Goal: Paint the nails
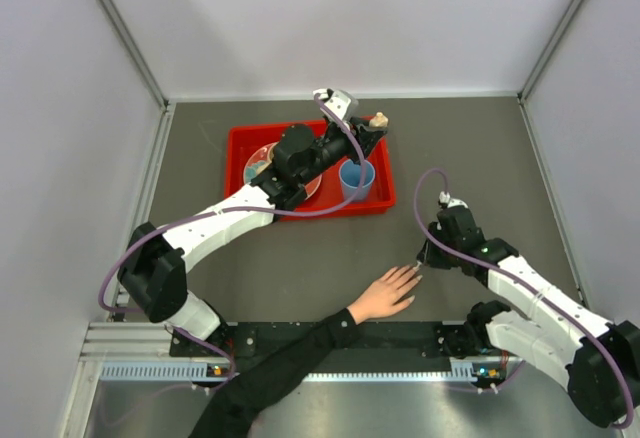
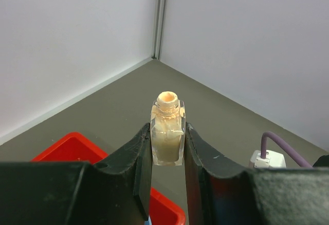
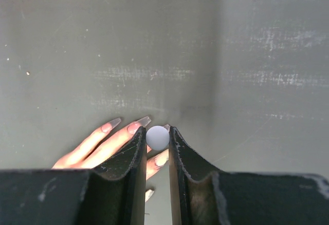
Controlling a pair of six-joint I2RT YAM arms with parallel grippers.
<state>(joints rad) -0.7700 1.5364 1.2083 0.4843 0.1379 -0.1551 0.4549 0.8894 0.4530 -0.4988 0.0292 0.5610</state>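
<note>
A light-skinned hand (image 1: 385, 293) with a black sleeve lies flat near the table's front edge, fingers spread toward the right. Its long pale nails (image 3: 143, 121) show in the right wrist view, directly under my right gripper (image 3: 156, 131). That gripper (image 1: 424, 258) is shut on a round white brush cap (image 3: 158, 137); the brush below the cap is hidden. My left gripper (image 2: 167, 142) is shut on an uncapped glass bottle of pale cream polish (image 2: 167, 132). It holds the bottle upright above the back right corner of the red tray (image 1: 240, 138).
The red tray holds a blue cup (image 1: 356, 178) and a round plate (image 1: 262, 163) partly under the left arm. A purple cable (image 2: 277, 143) runs along each arm. White walls enclose the grey table on three sides.
</note>
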